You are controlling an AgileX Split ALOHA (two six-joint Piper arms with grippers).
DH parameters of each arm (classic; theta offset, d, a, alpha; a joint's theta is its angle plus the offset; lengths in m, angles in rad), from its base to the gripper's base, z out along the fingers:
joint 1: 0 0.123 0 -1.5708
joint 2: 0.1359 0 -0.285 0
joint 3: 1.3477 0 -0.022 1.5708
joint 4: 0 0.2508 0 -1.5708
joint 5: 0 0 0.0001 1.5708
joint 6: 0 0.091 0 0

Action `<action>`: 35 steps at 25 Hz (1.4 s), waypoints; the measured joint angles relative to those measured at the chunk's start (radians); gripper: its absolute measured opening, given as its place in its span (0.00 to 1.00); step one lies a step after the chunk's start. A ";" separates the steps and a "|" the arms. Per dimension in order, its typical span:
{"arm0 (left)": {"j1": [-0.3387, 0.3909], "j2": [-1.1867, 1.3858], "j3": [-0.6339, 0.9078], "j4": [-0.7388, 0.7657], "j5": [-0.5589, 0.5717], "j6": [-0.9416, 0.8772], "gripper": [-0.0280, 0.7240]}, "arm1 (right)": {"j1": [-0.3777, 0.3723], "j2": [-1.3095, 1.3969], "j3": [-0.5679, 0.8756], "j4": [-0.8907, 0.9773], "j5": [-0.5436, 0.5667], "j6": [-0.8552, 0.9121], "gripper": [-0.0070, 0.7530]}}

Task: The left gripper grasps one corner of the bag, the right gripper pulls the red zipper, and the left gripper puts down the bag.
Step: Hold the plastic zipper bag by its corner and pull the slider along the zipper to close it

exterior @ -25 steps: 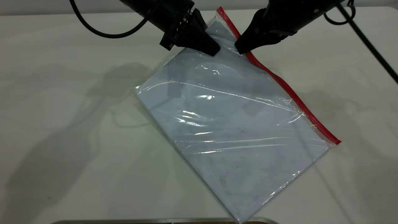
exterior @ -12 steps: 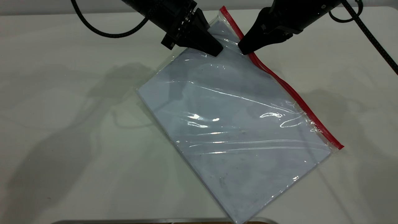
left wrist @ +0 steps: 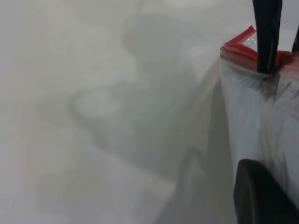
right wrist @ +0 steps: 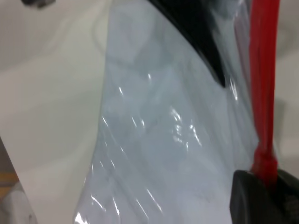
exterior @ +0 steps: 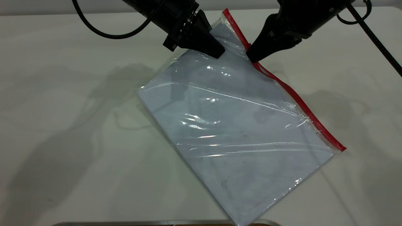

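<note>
The bag (exterior: 238, 125) lies slantwise on the white table, its far end raised. The red zipper (exterior: 295, 97) runs along its right long edge. My left gripper (exterior: 220, 51) is shut on the clear plastic just below the corner of the bag (exterior: 226, 14). My right gripper (exterior: 252, 57) is loosening on the red zipper beside it; the slider tab is hidden in its jaws. The right wrist view shows the red zipper (right wrist: 264, 70) entering my right gripper (right wrist: 268, 186), over the bag (right wrist: 163, 140). The left wrist view shows the bag (left wrist: 261, 121) and the red zipper (left wrist: 238, 46).
The white table (exterior: 62, 125) surrounds the bag. A metal edge (exterior: 157, 223) runs along the near side. Black cables (exterior: 103, 33) (exterior: 377, 44) hang from the left arm and the right arm.
My right gripper has slid a little down the red zipper, away from the held corner. My left gripper has stayed put. The bag's wrinkles have shifted slightly.
</note>
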 joint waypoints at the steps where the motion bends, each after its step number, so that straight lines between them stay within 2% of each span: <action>1: 0.001 0.000 0.000 0.001 -0.001 0.000 0.11 | 0.000 0.000 0.000 -0.009 0.000 0.001 0.13; 10: 0.009 0.000 0.000 0.004 -0.014 -0.003 0.11 | -0.001 0.000 0.005 0.026 -0.009 0.000 0.17; 17: 0.009 0.000 0.000 0.009 -0.017 -0.003 0.11 | -0.001 0.000 0.006 0.126 -0.025 -0.085 0.33; 20: 0.009 0.000 0.000 0.009 -0.017 -0.003 0.11 | -0.001 0.000 0.006 0.151 -0.025 -0.107 0.36; 35: 0.009 0.000 0.000 0.006 -0.017 -0.009 0.11 | -0.001 0.000 0.006 0.193 -0.029 -0.116 0.26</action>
